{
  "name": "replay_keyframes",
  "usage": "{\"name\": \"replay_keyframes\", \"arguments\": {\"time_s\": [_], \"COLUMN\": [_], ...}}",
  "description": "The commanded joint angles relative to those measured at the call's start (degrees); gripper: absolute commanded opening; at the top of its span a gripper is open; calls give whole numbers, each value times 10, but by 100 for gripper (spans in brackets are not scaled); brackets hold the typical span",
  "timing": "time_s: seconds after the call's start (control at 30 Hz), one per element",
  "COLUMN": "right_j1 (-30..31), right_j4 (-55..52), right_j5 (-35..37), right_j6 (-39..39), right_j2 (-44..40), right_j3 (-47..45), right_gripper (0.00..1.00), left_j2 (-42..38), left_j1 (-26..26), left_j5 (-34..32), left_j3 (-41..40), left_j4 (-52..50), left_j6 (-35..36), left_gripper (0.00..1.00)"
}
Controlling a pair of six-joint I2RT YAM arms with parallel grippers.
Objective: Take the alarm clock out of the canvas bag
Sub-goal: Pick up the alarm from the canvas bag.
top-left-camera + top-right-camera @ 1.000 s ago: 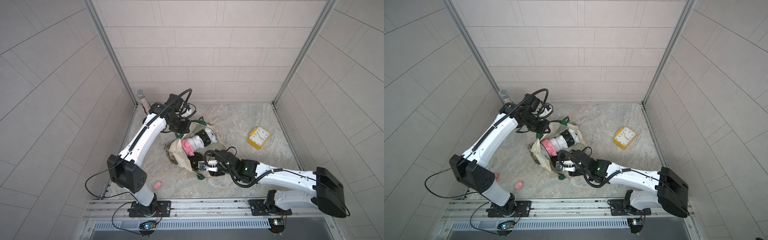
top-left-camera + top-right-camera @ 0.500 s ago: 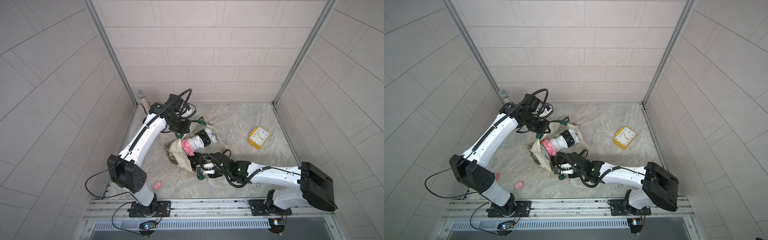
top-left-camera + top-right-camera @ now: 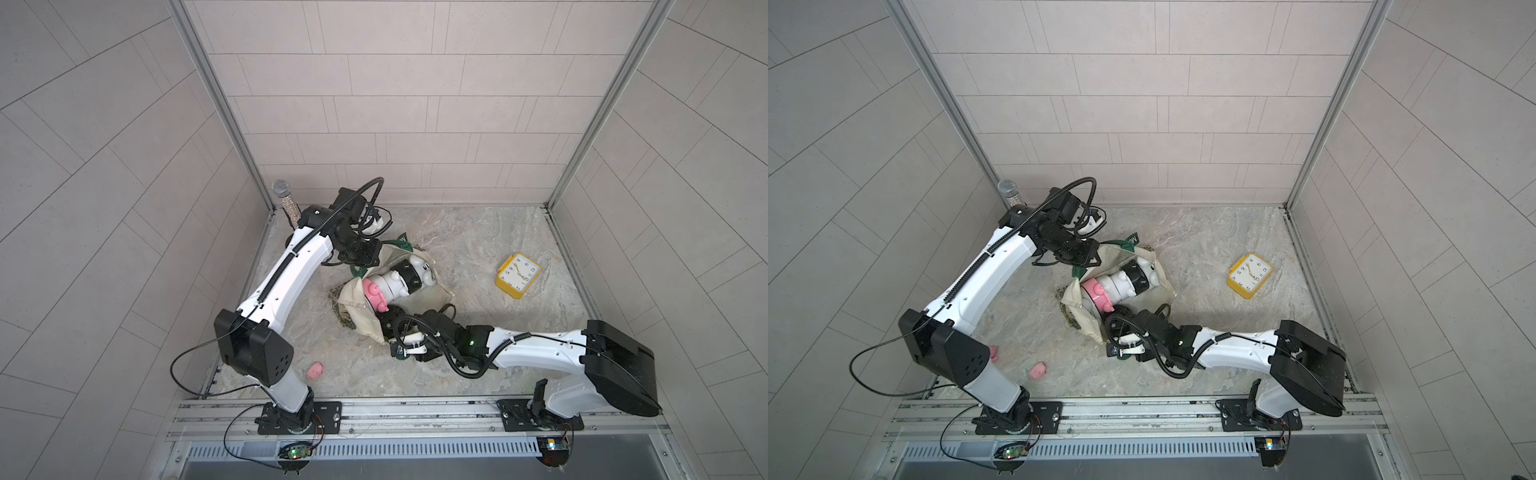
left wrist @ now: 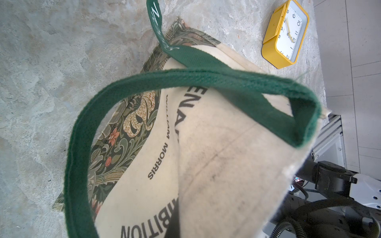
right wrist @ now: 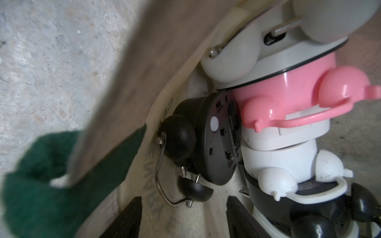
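Note:
The cream canvas bag [image 3: 360, 322] [image 3: 1082, 320] lies on the stone floor with its mouth toward the right arm. My left gripper [image 3: 366, 260] [image 3: 1090, 260] is shut on its upper rim, holding the cloth [image 4: 216, 164] up by the green handle [image 4: 185, 79]. Inside lie a black twin-bell alarm clock [image 5: 208, 140], a pink one [image 5: 299, 99] and a white one [image 5: 288, 164]. My right gripper [image 5: 183, 206] [image 3: 388, 330] is open at the bag's mouth, just short of the black clock's bells and touching nothing.
A yellow square alarm clock [image 3: 518, 276] [image 4: 286, 35] lies on the floor near the right wall. A microphone [image 3: 284, 199] leans in the back left corner. A small pink piece [image 3: 316, 370] lies by the left arm's base. Tiled walls close three sides.
My right gripper has slid a little to the front and left along the bag's front edge and its jaws have narrowed slightly. The left gripper and the bag have not moved.

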Motion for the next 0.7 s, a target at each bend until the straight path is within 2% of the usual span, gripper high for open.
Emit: {"name": "replay_keyframes", "arguments": {"time_s": [0.0, 0.17, 0.43, 0.67], "right_j1": [5, 5, 5, 4], "right_j4": [15, 68, 144, 145], "right_j5": [5, 28, 46, 61], "right_j6": [-8, -3, 9, 28], "right_j2": [12, 29, 46, 57], "right_j3": [-5, -18, -24, 3], "right_gripper": [67, 66, 57, 49], "left_j2": [-19, -20, -19, -20], "left_j1": [2, 2, 2, 2], "left_j5": [10, 9, 14, 17], "left_j3": [4, 6, 9, 8], "left_j4": [11, 10, 10, 8], "left_j6": [-7, -12, -16, -16], "left_gripper": [0, 0, 0, 0]}}
